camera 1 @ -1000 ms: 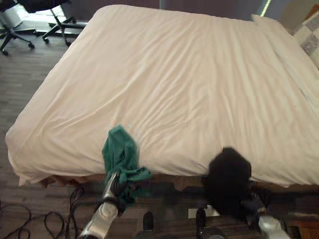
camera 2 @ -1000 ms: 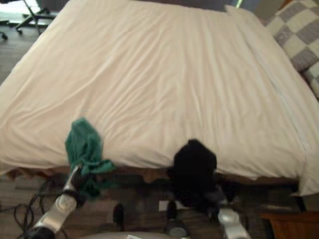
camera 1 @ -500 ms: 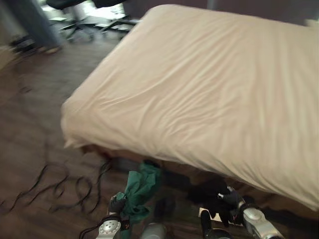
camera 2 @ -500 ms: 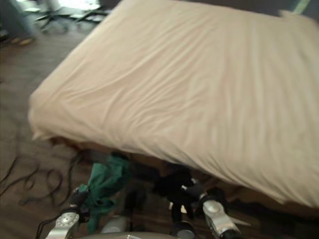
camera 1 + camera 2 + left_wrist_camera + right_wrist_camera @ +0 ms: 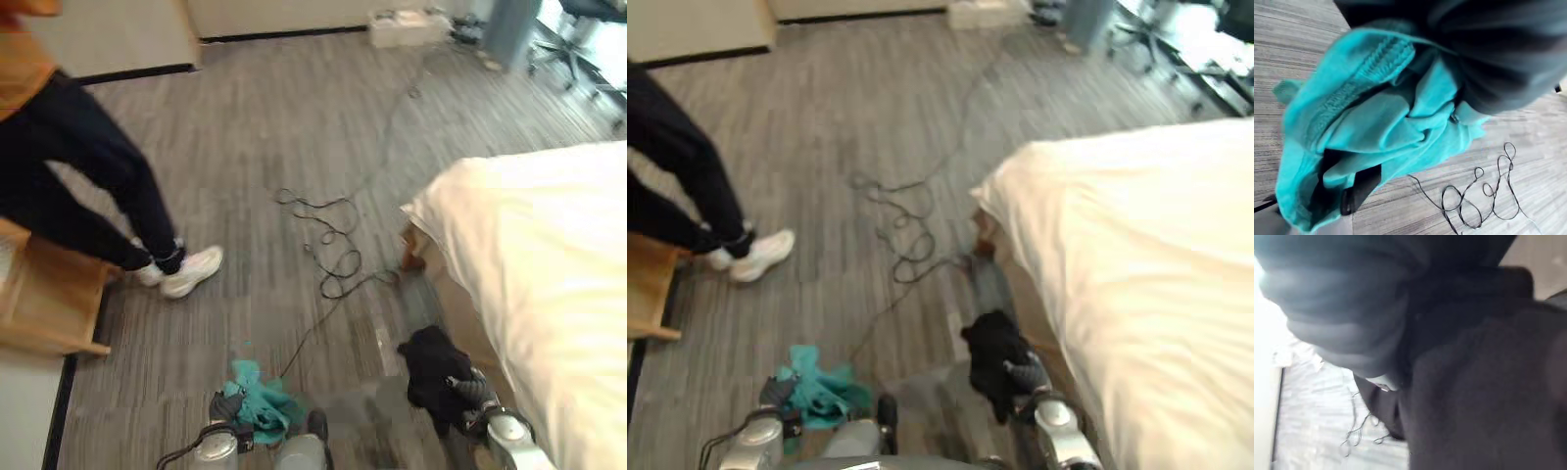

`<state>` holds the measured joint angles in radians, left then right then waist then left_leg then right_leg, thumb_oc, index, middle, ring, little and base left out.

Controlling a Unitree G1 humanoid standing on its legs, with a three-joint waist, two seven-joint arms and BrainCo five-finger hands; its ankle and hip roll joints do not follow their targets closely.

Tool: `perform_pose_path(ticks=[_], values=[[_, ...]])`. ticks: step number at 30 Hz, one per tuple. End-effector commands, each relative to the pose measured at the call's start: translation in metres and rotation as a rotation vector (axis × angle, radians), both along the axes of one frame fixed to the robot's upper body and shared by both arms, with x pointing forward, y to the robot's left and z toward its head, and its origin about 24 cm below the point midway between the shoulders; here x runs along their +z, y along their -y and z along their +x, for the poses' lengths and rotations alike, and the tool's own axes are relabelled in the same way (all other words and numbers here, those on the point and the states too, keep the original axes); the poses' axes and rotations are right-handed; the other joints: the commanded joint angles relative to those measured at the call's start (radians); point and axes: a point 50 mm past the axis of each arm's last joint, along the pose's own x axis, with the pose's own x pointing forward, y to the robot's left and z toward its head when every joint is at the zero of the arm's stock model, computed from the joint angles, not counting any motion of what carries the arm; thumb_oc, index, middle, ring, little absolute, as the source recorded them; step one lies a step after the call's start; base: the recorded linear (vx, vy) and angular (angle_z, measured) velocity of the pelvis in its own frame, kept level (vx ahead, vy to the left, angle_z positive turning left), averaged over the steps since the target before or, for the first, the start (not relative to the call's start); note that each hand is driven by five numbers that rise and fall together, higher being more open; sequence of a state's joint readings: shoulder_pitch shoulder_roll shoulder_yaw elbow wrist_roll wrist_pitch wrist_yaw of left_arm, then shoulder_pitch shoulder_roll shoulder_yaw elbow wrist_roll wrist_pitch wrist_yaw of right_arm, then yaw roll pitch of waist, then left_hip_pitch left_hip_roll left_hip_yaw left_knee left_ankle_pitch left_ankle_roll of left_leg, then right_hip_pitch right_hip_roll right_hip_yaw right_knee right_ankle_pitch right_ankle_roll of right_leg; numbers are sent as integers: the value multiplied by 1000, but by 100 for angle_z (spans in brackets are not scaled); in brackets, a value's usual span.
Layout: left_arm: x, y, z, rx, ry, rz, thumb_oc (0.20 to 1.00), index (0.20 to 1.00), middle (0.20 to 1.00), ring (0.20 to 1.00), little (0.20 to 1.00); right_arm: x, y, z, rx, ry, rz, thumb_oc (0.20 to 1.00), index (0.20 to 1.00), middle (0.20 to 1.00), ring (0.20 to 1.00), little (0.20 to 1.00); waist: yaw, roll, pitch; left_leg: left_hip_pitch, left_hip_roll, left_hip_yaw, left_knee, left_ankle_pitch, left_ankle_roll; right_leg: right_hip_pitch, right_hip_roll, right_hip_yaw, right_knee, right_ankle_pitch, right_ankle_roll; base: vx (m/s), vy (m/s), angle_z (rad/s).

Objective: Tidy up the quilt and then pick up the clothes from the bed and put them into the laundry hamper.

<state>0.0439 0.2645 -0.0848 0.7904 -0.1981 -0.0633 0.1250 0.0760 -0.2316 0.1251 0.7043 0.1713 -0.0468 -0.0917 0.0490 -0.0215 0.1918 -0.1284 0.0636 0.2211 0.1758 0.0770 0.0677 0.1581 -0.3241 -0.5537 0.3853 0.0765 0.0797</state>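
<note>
A teal garment (image 5: 257, 401) hangs bunched from my left hand (image 5: 233, 415) low over the grey floor; in the left wrist view the teal cloth (image 5: 1381, 122) wraps a dark-tipped finger (image 5: 1359, 188). My right hand (image 5: 466, 390) is shut on a black garment (image 5: 429, 364), which hangs beside the bed's near corner; up close, its grey fingers show on top of the black cloth (image 5: 1484, 391). The cream quilt (image 5: 549, 264) lies smooth over the bed at the right.
A person in dark trousers and white shoes (image 5: 191, 271) stands on the floor at the left, beside a low wooden piece of furniture (image 5: 44, 304). A white box (image 5: 409, 24) sits by the far wall. Office chairs (image 5: 588, 39) stand at the far right.
The camera has swung left from the bed towards the floor. Both garments are off the quilt's edge and now hang from my hands over the floor.
</note>
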Motion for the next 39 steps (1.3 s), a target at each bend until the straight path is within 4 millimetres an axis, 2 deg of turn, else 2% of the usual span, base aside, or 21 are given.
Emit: perform_pose_path(ticks=[1,3,6,8,9,10,12,14,15,16,19,21,22,24,28,30,31,32,33,36,39], values=[[17,-4,22,-55,104,86,200,200,200,200,200,16,14,22,-6,93,-89,200,200,200,200,200,2,8,-4,73,-33,-60,-263,-12,-32,-242,88,219,1,-12,62,-57,28,106],[21,3,31,-79,135,83,200,200,200,200,200,12,20,16,-41,72,-111,200,200,200,200,200,-12,14,5,72,-47,-152,-263,-11,-53,-261,173,381,-173,-77,52,54,-111,79],[21,3,32,-79,137,86,200,200,200,200,200,11,21,14,-43,64,-114,200,200,200,200,200,-16,13,2,68,-49,-169,-263,-14,-56,-256,173,402,-239,-63,50,69,-122,121],[19,2,33,-79,117,98,200,200,200,200,200,9,22,13,-33,47,-128,200,200,200,200,200,-28,1,-10,85,-75,-228,-263,-24,-52,-263,177,522,-342,5,68,121,-149,58],[18,1,33,-73,109,100,200,200,200,200,200,9,22,14,-17,43,-138,200,200,200,200,200,-16,-2,-12,92,-76,-228,-263,-27,-52,-257,166,517,-355,6,65,45,-66,31],[-43,-2,-53,-207,-443,172,200,200,200,200,200,-37,42,-55,173,-435,-331,200,200,200,200,200,18,3,-59,174,-85,-249,-263,-57,-78,-101,293,411,-412,-95,4,44,-44,16],[-41,-3,-49,-222,-430,193,200,200,200,200,200,-34,42,-45,204,-407,-351,200,200,200,200,200,26,7,-43,179,-79,-232,-256,-52,-83,-104,295,411,-414,-95,2,5,-52,4],[-36,-4,-37,-256,-377,215,200,200,200,200,200,-28,43,-33,230,-358,-359,200,200,200,200,200,36,-2,-10,100,-88,-198,-71,-74,-107,-98,278,401,-423,-88,-1,-49,-97,-20],[-33,-4,-30,-249,-341,211,200,200,200,200,200,-24,45,-28,226,-330,-358,200,200,200,200,200,42,-2,8,40,-84,-189,43,-54,-133,-91,279,395,-428,-89,-7,-34,-173,-19],[-27,-6,-19,-236,-286,208,200,200,200,200,200,-14,51,-15,201,-262,-366,200,200,200,200,200,59,-4,50,-91,-64,-186,290,62,-188,-69,276,383,-429,-102,-30,-25,-137,-15],[-26,-9,-20,-210,-291,210,200,200,200,200,200,-6,54,-3,164,-208,-352,200,200,200,200,200,72,-5,69,-188,-69,-184,394,61,-167,-49,283,385,-429,-125,-44,188,-88,-4],[-29,-11,-26,-196,-317,202,200,200,200,200,200,-6,52,-2,145,-196,-327,200,200,200,200,200,87,-12,60,-238,-77,-156,290,16,-134,-10,287,402,-452,-148,-38,406,63,-52],[-31,-10,-31,-196,-333,196,200,200,200,200,200,-6,52,-2,143,-193,-322,200,200,200,200,200,99,-9,42,-226,-63,-135,112,0,-112,10,290,415,-468,-166,-24,308,87,-71],[-31,-9,-32,-193,-336,191,200,200,200,200,200,-6,52,-1,134,-194,-329,200,200,200,200,200,114,-2,28,-239,-32,-101,-57,61,-121,45,297,418,-473,-198,-12,457,140,-36],[-30,-15,-32,-170,-334,195,200,200,200,200,200,-13,41,-6,158,-217,-303,200,200,200,200,200,131,-47,7,-246,-40,-74,-48,54,-91,79,289,445,-427,-227,-7,502,118,-14],[-29,-20,-32,-169,-339,208,200,200,200,200,200,-17,38,-8,157,-236,-295,200,200,200,200,200,145,-84,3,-219,-66,-63,-35,12,-49,36,274,444,-245,-165,36,538,156,-17],[-28,-21,-29,-178,-343,221,200,200,200,200,200,-19,36,-10,151,-253,-284,200,200,200,200,200,138,-94,10,-197,-80,-59,-33,-11,-30,-22,254,451,-112,-63,87,461,185,-29],[-28,-19,-29,-191,-347,223,200,200,200,200,200,-20,36,-10,140,-260,-272,200,200,200,200,200,124,-91,22,-161,-85,-56,-37,-30,-16,-67,238,448,5,24,115,643,305,-21],[-25,-19,-20,-198,-329,242,200,200,200,200,200,-14,35,3,147,-221,-281,200,200,200,200,200,83,-36,53,-56,-54,-75,-102,-33,4,-239,261,453,262,81,108,491,238,-6],[-21,-18,-9,-210,-295,260,200,200,200,200,200,-10,32,12,157,-190,-282,200,200,200,200,200,40,-3,72,56,-53,-109,-182,-37,1,-346,265,403,257,12,84,586,128,45],[-13,-15,8,-222,-233,276,200,200,200,200,200,-5,33,16,142,-150,-280,200,200,200,200,200,-13,9,81,175,-68,-166,-233,-78,-29,-403,270,375,-21,-62,48,668,-76,69]])
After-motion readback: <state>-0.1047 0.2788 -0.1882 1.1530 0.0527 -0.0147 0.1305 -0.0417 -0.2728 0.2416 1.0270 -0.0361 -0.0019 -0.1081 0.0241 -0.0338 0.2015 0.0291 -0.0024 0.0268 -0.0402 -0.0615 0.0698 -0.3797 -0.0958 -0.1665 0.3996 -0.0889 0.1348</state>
